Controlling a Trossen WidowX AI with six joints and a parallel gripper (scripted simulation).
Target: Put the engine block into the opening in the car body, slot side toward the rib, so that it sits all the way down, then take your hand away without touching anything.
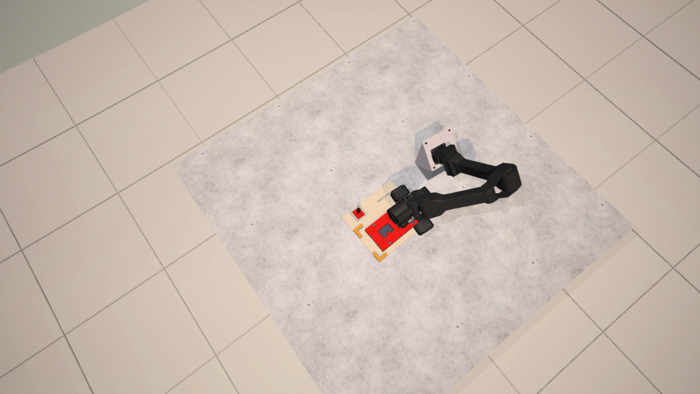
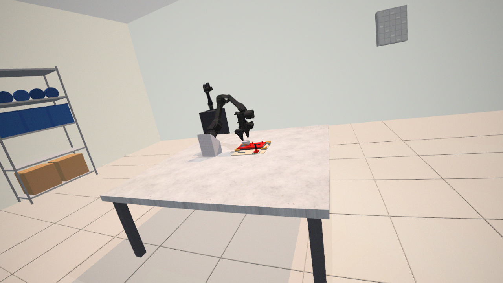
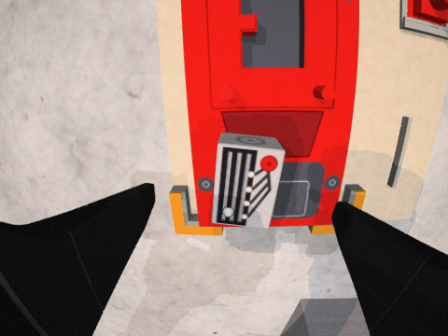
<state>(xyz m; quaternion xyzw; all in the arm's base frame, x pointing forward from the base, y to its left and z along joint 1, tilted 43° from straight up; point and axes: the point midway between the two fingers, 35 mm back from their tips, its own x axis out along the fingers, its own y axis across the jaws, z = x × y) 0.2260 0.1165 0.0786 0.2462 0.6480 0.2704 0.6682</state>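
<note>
The engine block [image 2: 245, 142] [image 3: 261, 193], light grey with a printed front and a red dot, rests slightly turned on the end of the red car body [image 1: 383, 244] [image 3: 201, 93]. It partly covers a dark grey panel. The car body's opening [image 1: 384, 229] [image 3: 285, 47] is empty, dark inside, with a red rib [image 3: 249, 23] on its left edge in the wrist view. My gripper [image 2: 245, 138] [image 3: 245, 202] is open and empty above the block, with one finger out to each side. It hides the block in the top view. I cannot make out the block's slot.
Orange corner brackets [image 1: 379, 257] [image 3: 198, 231] surround the car body on a beige board [image 1: 369, 201] [image 3: 387, 103]. A red piece with a black stick [image 1: 358, 212] [image 2: 256, 150] stands on the board beside the car. The board has a narrow slit [image 3: 399, 151]. A grey wedge-shaped arm base [image 2: 210, 146] stands nearby.
</note>
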